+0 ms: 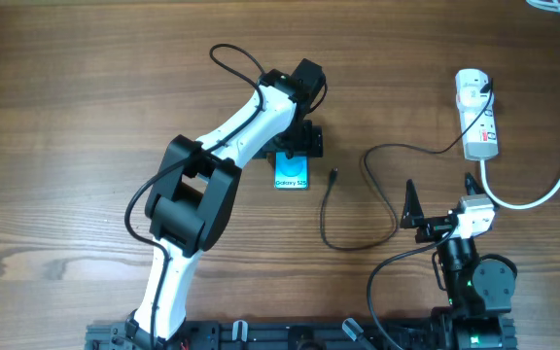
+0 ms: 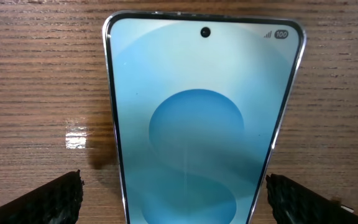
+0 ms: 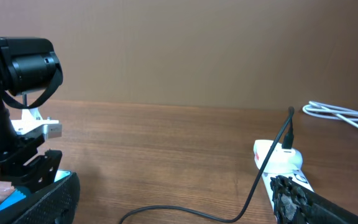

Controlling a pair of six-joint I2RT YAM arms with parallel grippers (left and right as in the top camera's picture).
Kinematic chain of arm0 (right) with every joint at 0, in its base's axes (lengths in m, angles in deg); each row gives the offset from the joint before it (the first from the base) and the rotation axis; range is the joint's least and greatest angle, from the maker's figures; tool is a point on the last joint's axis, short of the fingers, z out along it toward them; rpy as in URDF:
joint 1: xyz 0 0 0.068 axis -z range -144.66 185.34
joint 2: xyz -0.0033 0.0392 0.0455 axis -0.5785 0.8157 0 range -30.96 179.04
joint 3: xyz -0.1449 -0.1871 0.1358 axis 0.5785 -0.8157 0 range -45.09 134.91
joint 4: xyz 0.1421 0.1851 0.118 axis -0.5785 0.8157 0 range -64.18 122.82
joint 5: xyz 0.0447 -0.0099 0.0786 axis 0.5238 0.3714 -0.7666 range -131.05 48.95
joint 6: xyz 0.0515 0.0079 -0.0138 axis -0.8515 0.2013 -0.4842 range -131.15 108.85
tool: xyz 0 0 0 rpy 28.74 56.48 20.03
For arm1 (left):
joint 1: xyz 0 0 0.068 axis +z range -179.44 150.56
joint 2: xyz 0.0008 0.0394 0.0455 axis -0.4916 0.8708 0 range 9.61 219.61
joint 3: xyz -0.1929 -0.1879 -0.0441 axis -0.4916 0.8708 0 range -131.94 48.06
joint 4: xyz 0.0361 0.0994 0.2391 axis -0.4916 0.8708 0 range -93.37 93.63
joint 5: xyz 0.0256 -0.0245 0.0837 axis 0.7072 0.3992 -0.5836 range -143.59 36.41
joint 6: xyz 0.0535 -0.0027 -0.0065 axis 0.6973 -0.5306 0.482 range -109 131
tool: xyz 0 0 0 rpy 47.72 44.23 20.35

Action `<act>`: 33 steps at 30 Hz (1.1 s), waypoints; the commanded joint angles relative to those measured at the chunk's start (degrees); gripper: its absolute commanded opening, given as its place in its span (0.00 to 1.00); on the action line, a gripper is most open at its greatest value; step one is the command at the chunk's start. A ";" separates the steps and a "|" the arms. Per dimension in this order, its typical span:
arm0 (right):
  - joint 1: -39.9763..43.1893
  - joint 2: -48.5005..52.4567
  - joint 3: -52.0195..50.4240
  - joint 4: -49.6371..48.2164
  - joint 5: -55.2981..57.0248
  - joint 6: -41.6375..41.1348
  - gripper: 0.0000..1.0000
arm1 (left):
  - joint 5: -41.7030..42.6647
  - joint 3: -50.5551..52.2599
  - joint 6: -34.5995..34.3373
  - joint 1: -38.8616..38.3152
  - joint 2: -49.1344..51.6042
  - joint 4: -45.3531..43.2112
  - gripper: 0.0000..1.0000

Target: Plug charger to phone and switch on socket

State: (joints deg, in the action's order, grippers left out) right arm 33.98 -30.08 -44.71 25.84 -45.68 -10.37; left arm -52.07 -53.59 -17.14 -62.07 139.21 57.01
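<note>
The phone (image 1: pixel 292 174) lies flat mid-table, teal screen up with white text at its near edge. My left gripper (image 1: pixel 295 146) hovers over its far end, open, one finger on each side of the phone (image 2: pixel 197 124) without touching. The charger, a thin black cable (image 1: pixel 382 185), runs from the socket (image 1: pixel 477 115) at the right and ends in a small connector tip (image 1: pixel 332 176) on the table just right of the phone. My right gripper (image 1: pixel 436 209) is open and empty near the front right. The cable (image 3: pixel 253 186) and socket (image 3: pixel 278 155) show in the right wrist view.
A thick white cord (image 1: pixel 552 185) loops from the socket toward the right edge and back corner. The robot bases and a black rail (image 1: pixel 261 335) line the front edge. The left arm (image 1: pixel 202 185) stretches across the table's middle left.
</note>
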 commanded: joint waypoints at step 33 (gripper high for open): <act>-0.17 -0.46 -0.09 -0.09 0.74 0.72 1.00 | -1.62 -0.68 -2.08 -1.03 4.68 -2.38 1.00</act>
State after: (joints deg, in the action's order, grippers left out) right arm 33.98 -30.08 -44.71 25.86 -45.68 -10.37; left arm -53.82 -54.13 -18.49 -63.09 140.98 54.67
